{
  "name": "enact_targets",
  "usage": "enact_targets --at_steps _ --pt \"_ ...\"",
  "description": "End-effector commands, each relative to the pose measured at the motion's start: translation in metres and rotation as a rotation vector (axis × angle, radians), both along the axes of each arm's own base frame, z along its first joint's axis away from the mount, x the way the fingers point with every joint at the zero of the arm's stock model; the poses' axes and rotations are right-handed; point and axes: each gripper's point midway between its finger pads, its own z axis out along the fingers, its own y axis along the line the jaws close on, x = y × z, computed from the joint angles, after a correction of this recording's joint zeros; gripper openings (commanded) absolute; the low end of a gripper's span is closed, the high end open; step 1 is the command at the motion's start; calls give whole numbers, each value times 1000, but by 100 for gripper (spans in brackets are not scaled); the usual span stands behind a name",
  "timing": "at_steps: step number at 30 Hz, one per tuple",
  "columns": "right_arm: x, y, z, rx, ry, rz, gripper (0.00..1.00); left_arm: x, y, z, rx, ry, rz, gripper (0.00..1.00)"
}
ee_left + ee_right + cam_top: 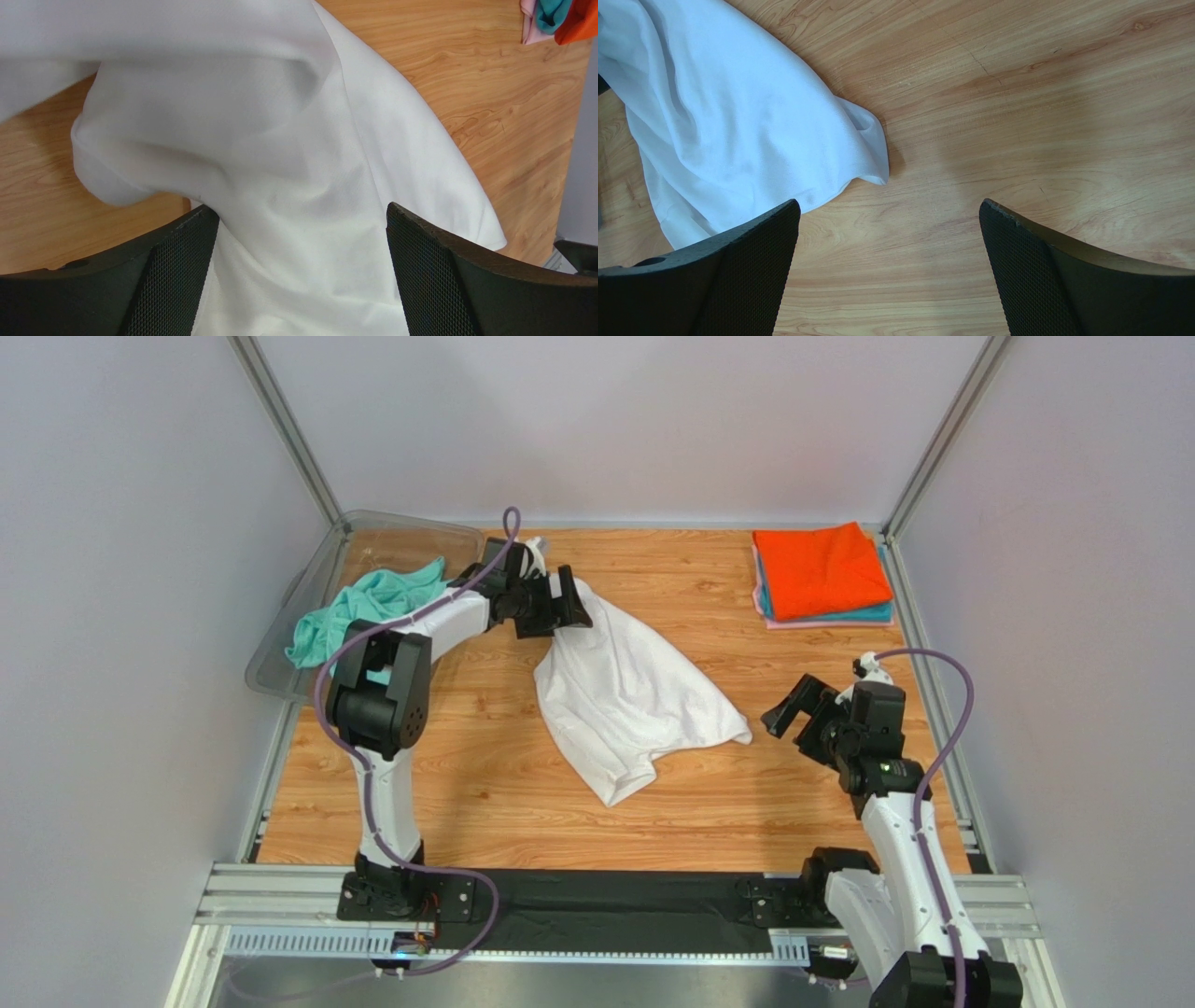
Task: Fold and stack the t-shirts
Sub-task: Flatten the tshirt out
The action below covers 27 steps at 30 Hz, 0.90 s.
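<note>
Left hand (572, 605) gaped wide astride large white cotton tee (624, 700), nothing clamped. Right hand (793, 703) wide open, empty, beside tee's right corner. I judged: pinch two corners, spread flat on wooden bench (463, 784).

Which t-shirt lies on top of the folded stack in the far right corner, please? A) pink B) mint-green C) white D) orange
D: the orange t-shirt tops the stack, while the white t-shirt lies loose mid-table and the mint-green t-shirt is in the tray.
</note>
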Motion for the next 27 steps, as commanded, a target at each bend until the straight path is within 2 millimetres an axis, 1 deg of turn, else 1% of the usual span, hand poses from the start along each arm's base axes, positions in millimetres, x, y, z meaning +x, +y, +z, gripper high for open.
enact_targets --at_steps 1,2,3,4,5,6,7,8,9,10,11,12,13,15,16,18,19,21,22,23,25,27 --pt "4 0 7 -4 -38 3 100 -15 4 37 20 -49 -45 95" --pt "4 0 7 -5 -39 1 100 -21 8 60 22 -90 -37 95" --pt "4 0 8 -6 -41 1 100 -27 16 63 53 -93 -4 95" --pt "4 0 8 -6 -42 1 100 -49 23 55 79 -24 12 95" --pt "4 0 8 -8 -41 1 100 -63 29 73 81 -34 30 95" --pt "4 0 9 -7 -45 0 100 -78 33 75 89 -12 37 95" --pt "4 0 9 -7 -47 0 100 -108 35 57 125 60 26 95" --pt "4 -1 10 -8 -51 -1 100 -125 35 73 114 34 34 95" --pt "4 -1 11 -9 -54 1 100 -138 37 71 147 33 37 95" --pt "5 -1 12 -10 -57 0 100 -169 27 58 185 66 -20 95" --pt "4 -1 12 -8 -59 -2 100 -184 21 66 181 53 -26 95" --pt "4 0 13 -6 -62 0 100 -199 13 64 184 66 -56 95" --pt "5 0 13 -8 -65 1 100 -227 -5 56 181 91 -135 95" --pt "5 -1 13 -9 -65 -2 100 -252 -17 51 170 139 -158 94" --pt "5 -1 14 -8 -67 -3 100 -271 -24 42 189 163 -189 94" --pt "4 0 14 -3 -71 1 100 -288 -31 32 206 201 -198 94" --pt "4 0 14 -4 -72 0 100 -302 -39 29 208 223 -213 93" --pt "3 1 15 1 -74 4 100 -307 -45 22 233 233 -205 93" --pt "4 2 15 3 -77 6 100 -313 -53 21 226 245 -202 93" --pt "4 2 16 3 -80 7 100 -313 -57 16 234 254 -195 93" --pt "3 3 16 7 -80 10 100 -308 -67 16 210 243 -169 93" --pt "3 6 16 16 -85 22 100 -302 -73 12 191 249 -122 93"
